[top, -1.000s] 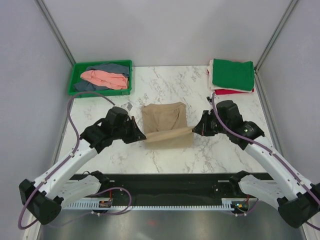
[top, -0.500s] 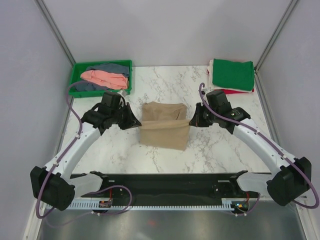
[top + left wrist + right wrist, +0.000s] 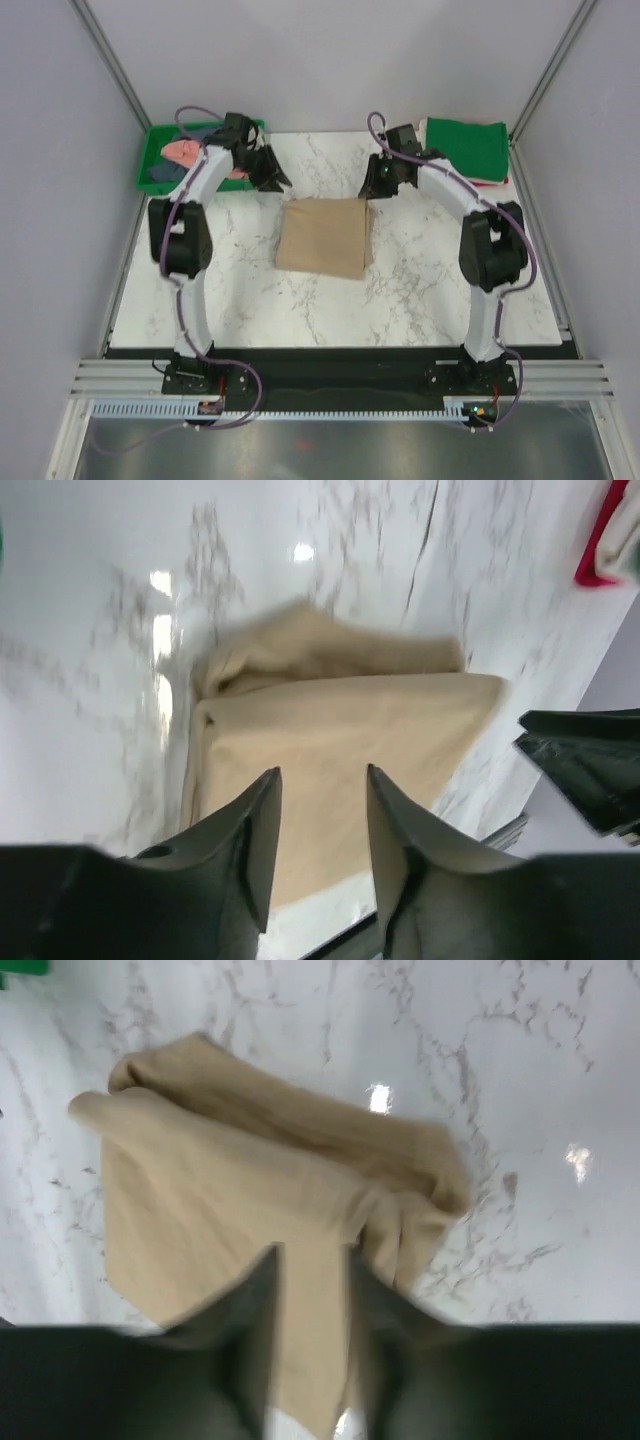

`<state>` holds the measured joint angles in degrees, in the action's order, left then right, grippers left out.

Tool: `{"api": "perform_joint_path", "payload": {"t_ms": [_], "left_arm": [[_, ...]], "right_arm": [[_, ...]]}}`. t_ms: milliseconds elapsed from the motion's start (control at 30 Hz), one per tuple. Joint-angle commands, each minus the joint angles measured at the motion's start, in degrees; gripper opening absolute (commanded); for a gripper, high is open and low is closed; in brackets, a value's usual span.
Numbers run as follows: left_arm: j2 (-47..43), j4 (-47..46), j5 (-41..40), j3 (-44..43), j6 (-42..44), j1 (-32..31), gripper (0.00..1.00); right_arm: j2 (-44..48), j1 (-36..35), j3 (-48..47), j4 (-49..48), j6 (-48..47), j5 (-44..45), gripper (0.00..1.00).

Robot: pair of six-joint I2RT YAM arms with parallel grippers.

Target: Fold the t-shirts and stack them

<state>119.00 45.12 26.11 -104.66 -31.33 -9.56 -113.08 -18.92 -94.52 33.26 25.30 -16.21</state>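
Arm bases: two, bolted at the near edge of the marble table (image 3: 430, 290).

Tan-beige t-shirt (image 3: 322, 237): folded to a rough rectangle and lying flat mid-table, between the two arms. Both wrist views show loose, bunched layers along its far edge.

Left gripper (image 3: 322, 775): raised just beyond the shirt's far left corner. Jaws are parted with nothing between them. The cloth seen through the gap lies below and is not touched.

Right gripper (image 3: 312, 1252): raised just beyond the shirt's far right corner. The fingers are badly blurred, yet a gap shows between them and no cloth is pinched.

Green plastic tray (image 3: 150, 170): far left corner of the table, largely hidden behind the left arm.

Salmon pink t-shirt (image 3: 180, 152): crumpled in the tray, only partly seen.

Grey-blue t-shirt (image 3: 160, 177): in the tray under the pink one, with only a sliver visible.

Dark green t-shirt (image 3: 465, 148): folded, at the far right corner, on top of a stack.

Red t-shirt (image 3: 492, 183): beneath the green one, only an edge showing past the right arm.
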Motion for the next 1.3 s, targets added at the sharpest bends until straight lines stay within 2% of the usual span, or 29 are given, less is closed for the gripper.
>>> {"api": "perform_joint_path", "payload": {"t_ms": [0,33,67,100,167,200,300,400,500,567,600,633,767,833,933,1033,1067,1100,1133,1200,1267], "left_arm": [[13.4,12.1,7.8,-19.0,4.0,0.5,0.49],[15.5,13.7,8.0,-26.1,4.3,0.4,0.51],[16.3,14.2,8.3,-27.1,4.3,0.3,0.54],[15.8,14.1,9.0,-27.1,4.9,0.0,0.58],[13.5,13.9,8.6,-24.7,6.1,-0.5,0.59],[10.5,13.9,6.7,-23.3,6.4,-1.0,0.59],[2.7,13.5,4.8,-16.6,6.5,-1.3,0.59],[-5.8,12.4,1.5,-8.5,8.0,-2.1,0.58],[-13.5,10.8,-3.1,2.3,9.3,-2.8,0.57],[-22.4,7.5,-4.4,12.8,9.5,-3.2,0.56],[-25.2,6.3,-5.7,16.5,9.5,-3.3,0.55],[-31.7,4.9,-6.9,23.4,9.4,-3.2,0.54],[-45.5,0.3,-14.7,36.5,9.7,-3.3,0.53],[-49.5,0.3,-19.2,40.7,10.6,-3.3,0.53],[-57.8,0.7,-21.6,45.7,10.4,-3.3,0.53],[-64.4,0.4,-20.4,49.6,8.7,-3.2,0.54],[-66.9,0.1,-19.5,50.5,8.5,-3.2,0.55],[-68.0,-1.2,-19.7,52.9,8.4,-3.2,0.55],[-69.0,-2.1,-20.6,54.0,7.9,-3.2,0.55],[-70.4,-2.2,-22.2,54.6,7.2,-3.2,0.55],[-70.9,-2.6,-21.9,54.8,7.3,-3.2,0.55]], "right_arm": [[-9.3,1.9,-12.0,4.2,-0.7,1.1,0.55],[-9.9,2.0,-13.0,4.8,-0.8,2.1,0.61],[-9.4,2.0,-13.1,4.8,-0.8,3.8,0.66],[-6.8,2.0,-9.8,3.8,-0.3,4.5,0.78],[-2.3,1.9,-3.4,-1.9,0.4,5.2,0.93],[1.9,2.0,2.9,-3.7,0.7,5.8,0.98],[8.8,2.0,15.3,-12.5,1.7,1.6,0.98],[10.2,2.0,22.8,-18.7,2.9,-2.2,0.98],[6.9,2.0,24.3,-20.8,2.5,-3.0,0.98],[4.9,2.0,24.0,-23.7,2.5,-3.4,0.98],[2.5,2.0,23.3,-24.2,2.6,-3.5,0.98],[1.2,2.0,22.4,-24.2,2.6,-3.1,0.98],[-4.6,2.0,17.7,-25.5,3.0,-4.6,0.97],[-6.6,2.0,17.4,-26.6,4.0,-5.7,0.91],[-7.8,2.0,18.7,-30.7,5.4,-7.5,0.76],[-7.8,2.0,21.3,-35.2,7.0,-9.4,0.55],[-7.1,2.0,23.3,-36.4,7.3,-9.6,0.39],[-6.6,2.0,24.0,-37.6,7.5,-10.0,0.31],[-6.0,2.0,24.7,-38.9,7.1,-10.5,0.15],[-5.1,2.0,24.0,-38.0,5.6,-12.1,0.0],[-2.5,2.3,21.4,-31.7,1.1,-11.0,0.0]]}}
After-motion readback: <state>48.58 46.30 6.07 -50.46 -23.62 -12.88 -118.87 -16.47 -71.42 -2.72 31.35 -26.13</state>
